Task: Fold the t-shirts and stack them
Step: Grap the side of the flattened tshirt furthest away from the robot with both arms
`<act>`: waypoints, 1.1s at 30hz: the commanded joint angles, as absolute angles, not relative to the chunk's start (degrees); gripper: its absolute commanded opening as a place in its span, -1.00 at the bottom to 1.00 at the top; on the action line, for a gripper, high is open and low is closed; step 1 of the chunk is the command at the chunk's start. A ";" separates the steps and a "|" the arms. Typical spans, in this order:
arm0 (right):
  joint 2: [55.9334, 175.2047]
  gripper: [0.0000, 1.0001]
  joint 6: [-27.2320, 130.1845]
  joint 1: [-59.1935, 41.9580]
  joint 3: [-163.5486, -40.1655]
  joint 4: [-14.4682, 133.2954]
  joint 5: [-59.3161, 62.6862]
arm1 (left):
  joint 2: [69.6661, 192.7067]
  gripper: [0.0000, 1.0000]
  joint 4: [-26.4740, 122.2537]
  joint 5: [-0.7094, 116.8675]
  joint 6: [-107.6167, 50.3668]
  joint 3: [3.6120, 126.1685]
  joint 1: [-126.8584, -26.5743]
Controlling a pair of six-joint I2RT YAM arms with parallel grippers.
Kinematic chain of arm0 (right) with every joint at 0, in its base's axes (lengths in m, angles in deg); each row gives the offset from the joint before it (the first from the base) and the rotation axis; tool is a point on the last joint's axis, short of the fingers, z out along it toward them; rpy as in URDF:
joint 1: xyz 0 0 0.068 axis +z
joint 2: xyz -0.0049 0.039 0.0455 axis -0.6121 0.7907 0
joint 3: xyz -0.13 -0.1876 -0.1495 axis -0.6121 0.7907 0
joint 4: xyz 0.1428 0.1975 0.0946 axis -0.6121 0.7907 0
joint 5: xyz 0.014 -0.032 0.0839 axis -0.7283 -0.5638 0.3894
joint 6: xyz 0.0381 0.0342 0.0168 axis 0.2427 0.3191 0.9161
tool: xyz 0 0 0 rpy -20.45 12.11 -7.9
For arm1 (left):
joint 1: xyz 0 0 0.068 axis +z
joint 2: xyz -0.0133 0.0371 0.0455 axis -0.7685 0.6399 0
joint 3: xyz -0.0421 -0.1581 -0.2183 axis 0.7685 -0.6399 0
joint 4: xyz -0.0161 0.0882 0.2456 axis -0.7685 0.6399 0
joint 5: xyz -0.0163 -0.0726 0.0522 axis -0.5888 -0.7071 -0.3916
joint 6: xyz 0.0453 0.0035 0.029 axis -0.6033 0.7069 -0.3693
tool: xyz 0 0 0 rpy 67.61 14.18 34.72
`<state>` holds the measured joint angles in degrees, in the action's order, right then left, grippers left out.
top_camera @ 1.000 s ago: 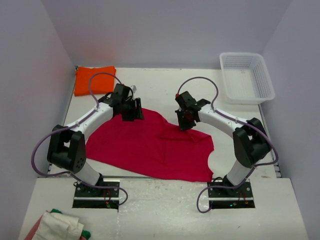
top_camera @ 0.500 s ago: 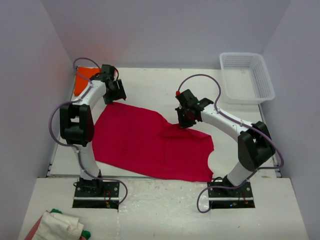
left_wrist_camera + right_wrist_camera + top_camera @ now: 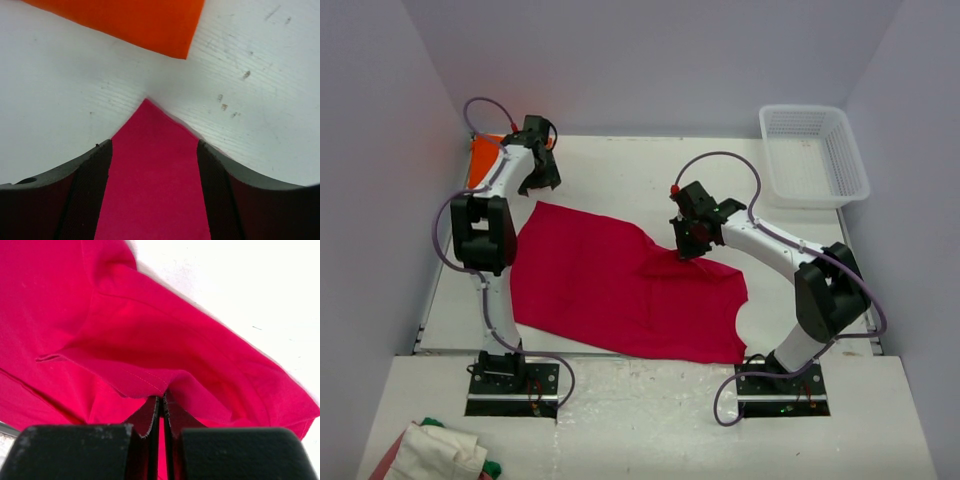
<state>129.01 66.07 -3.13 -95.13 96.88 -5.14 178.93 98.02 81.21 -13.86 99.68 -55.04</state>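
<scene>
The crimson-red t-shirt [image 3: 620, 285] lies spread across the middle of the table. One pointed corner [image 3: 152, 165] lies flat between the wide-apart fingers of my left gripper [image 3: 152, 150], which is open and grips nothing. That gripper [image 3: 542, 175] hovers at the far left, just short of the folded orange t-shirt [image 3: 480, 160] [image 3: 125, 20]. My right gripper [image 3: 685, 245] [image 3: 162, 397] is shut on a raised fold of the red t-shirt [image 3: 150, 330] near its right side, so the cloth tents up over the fingertips.
A white plastic basket [image 3: 815, 155] stands at the far right corner. A heap of white and coloured cloth [image 3: 435, 455] lies on the lower shelf at the near left. Pale walls close in the table at the left, back and right.
My left arm has swung from the shirt's far edge to the far left, and the red shirt's corner now lies stretched out that way. The right gripper has barely moved.
</scene>
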 commanded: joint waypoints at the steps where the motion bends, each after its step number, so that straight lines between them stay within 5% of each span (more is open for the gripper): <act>1: 127.13 -1.00 65.40 -2.76 -94.69 95.12 -4.02 | 181.11 0.39 100.97 87.88 -14.36 101.71 -54.44; 33: 127.13 -1.00 65.84 -2.94 -93.46 94.33 -2.97 | 188.32 0.19 99.56 79.61 -14.01 104.08 -52.50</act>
